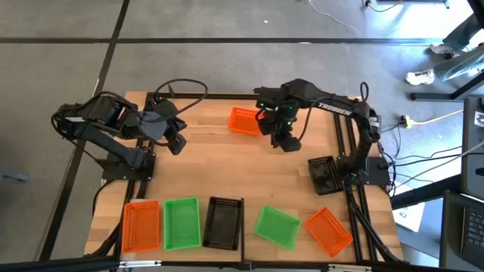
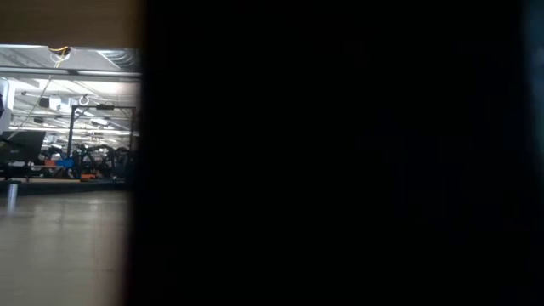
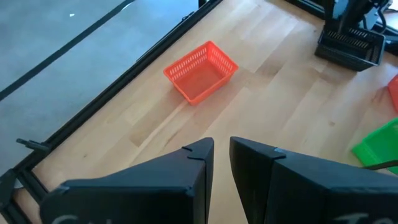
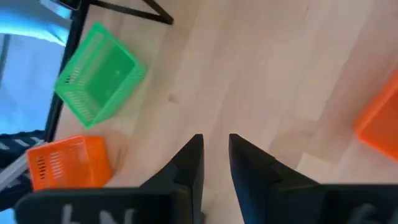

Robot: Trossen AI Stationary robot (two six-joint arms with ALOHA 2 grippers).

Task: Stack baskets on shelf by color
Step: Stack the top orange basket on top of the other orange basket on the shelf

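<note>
Three baskets sit side by side on the shelf [image 1: 203, 224] at the table's near left: orange [image 1: 141, 224], green [image 1: 181, 223] and black [image 1: 223, 223], the black one next to a thin dark divider [image 1: 242, 221]. A green basket [image 1: 276, 227] and an orange one [image 1: 329, 230] rest on the table at the near right. Another orange basket [image 1: 243, 121] rests near the far edge, and a black one [image 1: 324, 174] by the right arm's base. My right gripper [image 1: 283, 143] hangs open above bare table, just right of the far orange basket. My left gripper [image 1: 178, 143] waits open at the far left.
Bare wood lies in the middle of the table [image 1: 242, 170] between both grippers and the near row of baskets. A black metal frame [image 1: 189, 96] runs along the table's edges. Something dark and close fills most of the low view.
</note>
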